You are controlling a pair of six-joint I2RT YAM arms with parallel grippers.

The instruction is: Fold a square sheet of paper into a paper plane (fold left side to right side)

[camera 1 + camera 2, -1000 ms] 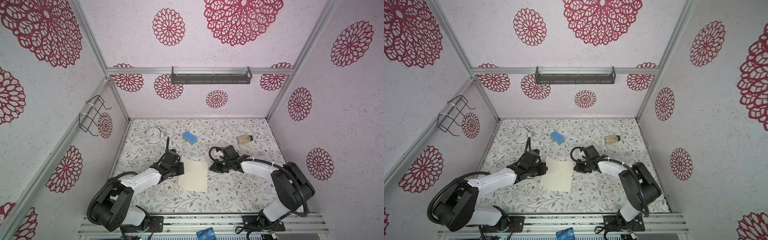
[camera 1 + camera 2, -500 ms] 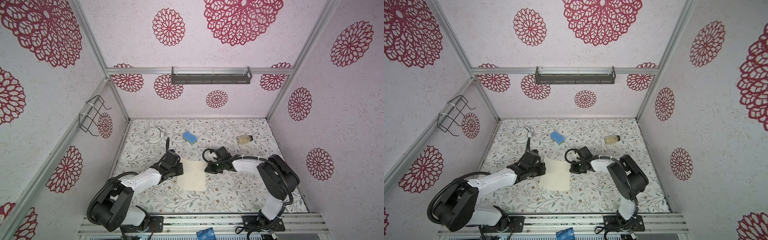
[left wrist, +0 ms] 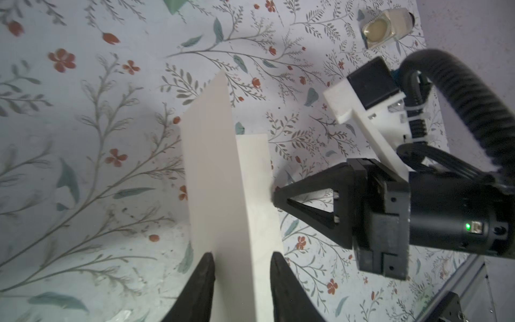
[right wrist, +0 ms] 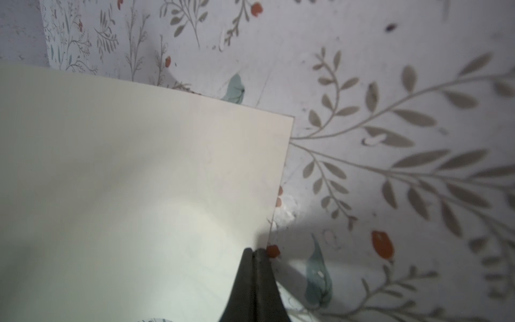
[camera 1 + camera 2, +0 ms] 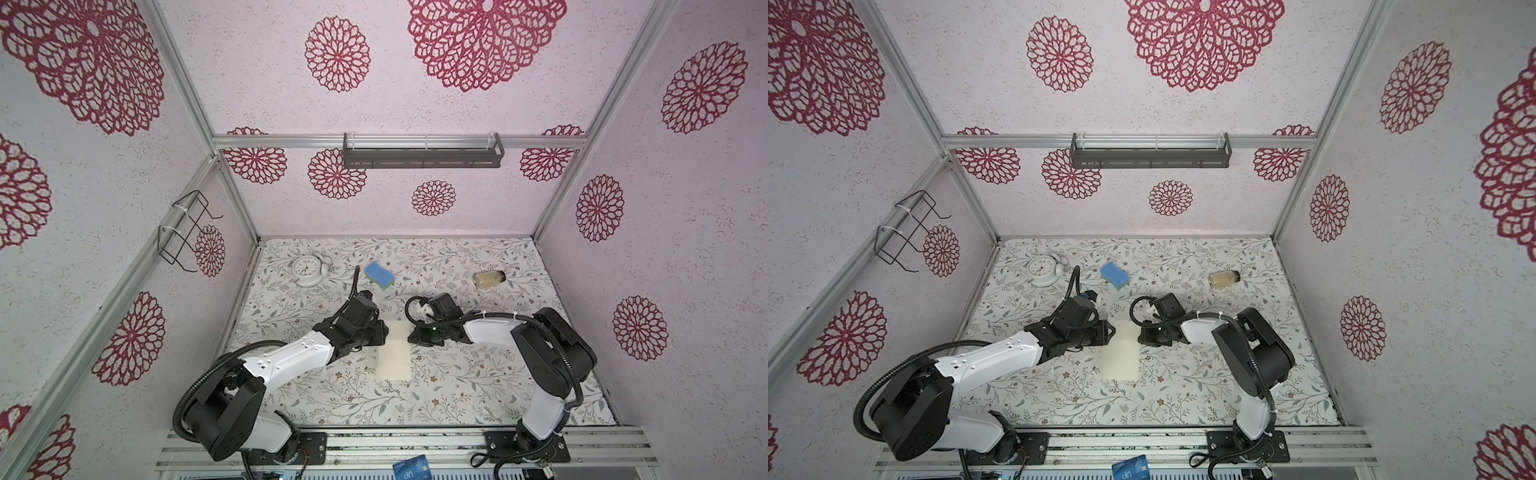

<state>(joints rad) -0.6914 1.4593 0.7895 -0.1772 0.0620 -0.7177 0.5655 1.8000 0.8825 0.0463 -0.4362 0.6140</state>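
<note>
Square sheet of paper point(image 3: 223, 181): left fingers point(image 3: 200, 287) apart astride raised flap; right fingers point(image 4: 245, 281) closed, tips touching edge.

- Walls point(image 5: 257, 75): pale textured panels, dark-red floral medallions point(image 5: 337, 54) on all sides.
- Aluminium frame posts point(image 5: 619, 83) at the corners — crossbar along the back.
- Grey rail shelf point(image 5: 422, 157) mounted on the back wall.
- Black wire rack point(image 5: 905, 228) on the left wall.
- Tabletop point(image 5: 457, 395): white sheet with leaf-and-flower print — slotted metal rail point(image 5: 415, 449) along the front edge.

Floral tabletop point(image 5: 478, 374) bears clock point(image 5: 307, 270), blue sponge point(image 5: 379, 275), jar point(image 5: 489, 279) and cream paper sheet point(image 5: 394, 353).
</note>
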